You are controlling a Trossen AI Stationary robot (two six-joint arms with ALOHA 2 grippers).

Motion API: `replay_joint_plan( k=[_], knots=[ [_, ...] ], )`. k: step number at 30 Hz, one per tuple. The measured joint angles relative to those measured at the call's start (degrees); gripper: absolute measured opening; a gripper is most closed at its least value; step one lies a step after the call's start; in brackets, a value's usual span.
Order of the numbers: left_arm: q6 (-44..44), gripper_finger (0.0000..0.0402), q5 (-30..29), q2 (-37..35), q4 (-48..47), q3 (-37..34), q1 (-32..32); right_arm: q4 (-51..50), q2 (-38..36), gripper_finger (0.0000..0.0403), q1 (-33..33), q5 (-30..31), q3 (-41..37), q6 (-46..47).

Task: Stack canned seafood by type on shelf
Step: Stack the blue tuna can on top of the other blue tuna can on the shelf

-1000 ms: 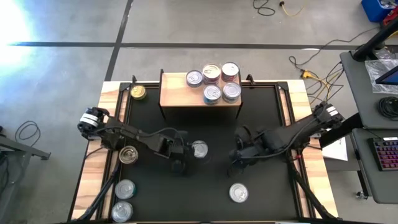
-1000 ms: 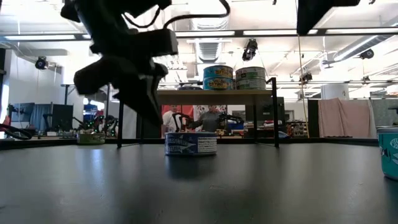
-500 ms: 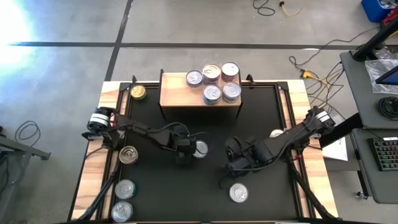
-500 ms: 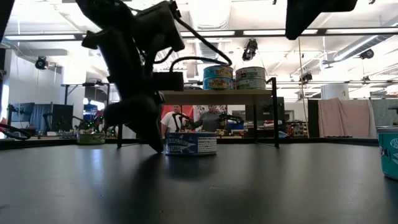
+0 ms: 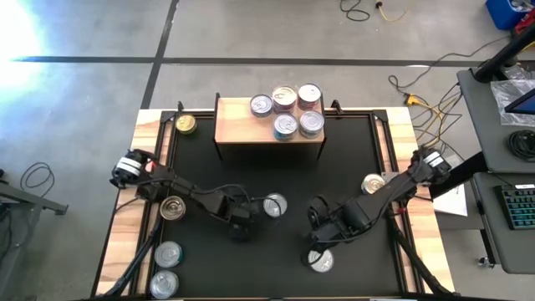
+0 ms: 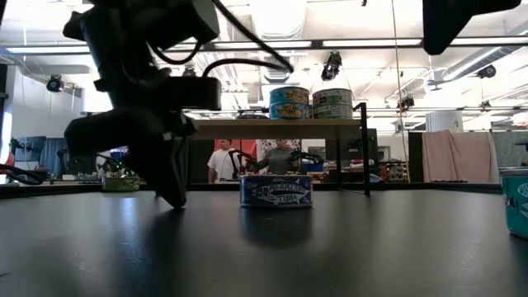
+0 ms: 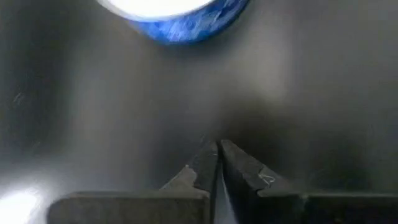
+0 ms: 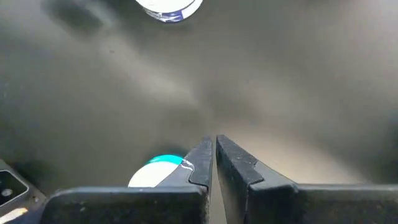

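Note:
A blue-labelled, silver-lidded tin point(image 5: 274, 205) point(image 6: 276, 190) sits flat on the black mat, and in the left wrist view this tin point(image 7: 180, 15) lies ahead of my fingers. My left gripper point(image 5: 240, 227) point(image 7: 218, 149) is shut, low over the mat, on the tin's near-left side and apart from it. My right gripper point(image 5: 316, 247) point(image 8: 214, 143) is shut high above a teal-sided tin point(image 5: 320, 261) point(image 8: 158, 171) near the table's near edge. The wooden shelf point(image 5: 242, 125) point(image 6: 272, 124) carries several tins point(image 5: 287, 111), some of them stacked point(image 6: 311, 103). My right gripper's shut fingers point(image 8: 200, 158) hang well above the teal-sided tin, coming from above and slanting down. The finger hides the tin's edge, but they do not touch.
Loose tins lie around the mat: a gold-lidded one point(image 5: 185, 124) left of the shelf, one point(image 5: 172, 208) at the left edge, two silver ones point(image 5: 168, 253) point(image 5: 164, 283) near left, one point(image 5: 374, 183) at right. The mat's middle point(image 5: 292, 167) holds the blue-labelled tin. People stand in the room behind.
My left gripper came down to the blue-labelled tin's left side, then drew back toward the near edge; the tin slid a little toward the table's right. My right gripper moved toward the near edge, high above the teal-sided tin.

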Motion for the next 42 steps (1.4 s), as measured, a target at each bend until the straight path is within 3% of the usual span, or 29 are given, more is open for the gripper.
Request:
replay_joint_plan(
  k=[7,11,15,21,29,34,38,42],
  knots=[
    [-0.9,0.0101,-1.6,-0.3,-4.1,0.3,2.1,3.3,2.3,0.0013,-0.8,-0.4,0.0,2.7],
    [3.8,0.0174,-3.2,0.0,-4.4,1.2,2.1,3.0,4.4,0.0013,-1.7,-0.4,-0.1,6.0],
    [9.1,0.0246,-3.8,0.0,-3.8,1.3,2.4,3.1,6.4,0.0018,-1.9,-0.4,-0.1,3.3],
    [12.3,0.0321,-0.3,-0.1,-3.5,1.4,3.8,3.1,8.0,0.0087,-1.9,-0.6,-0.1,-0.2],
    [28.1,0.0350,1.6,-0.1,-1.8,1.5,4.3,3.1,8.0,0.0251,-3.7,0.0,-0.1,-5.0],
    [35.0,0.0347,7.2,0.0,2.5,1.3,5.3,5.5,8.0,0.0338,-3.3,9.3,-0.1,-12.7],
    [34.6,0.0347,9.6,0.2,7.5,1.2,6.7,8.1,8.0,0.0369,-2.3,13.9,-0.1,-17.7],
    [34.0,0.0347,2.4,0.3,9.5,1.2,7.0,7.8,8.0,0.0372,-1.6,15.7,-0.1,-21.5]
  ],
)
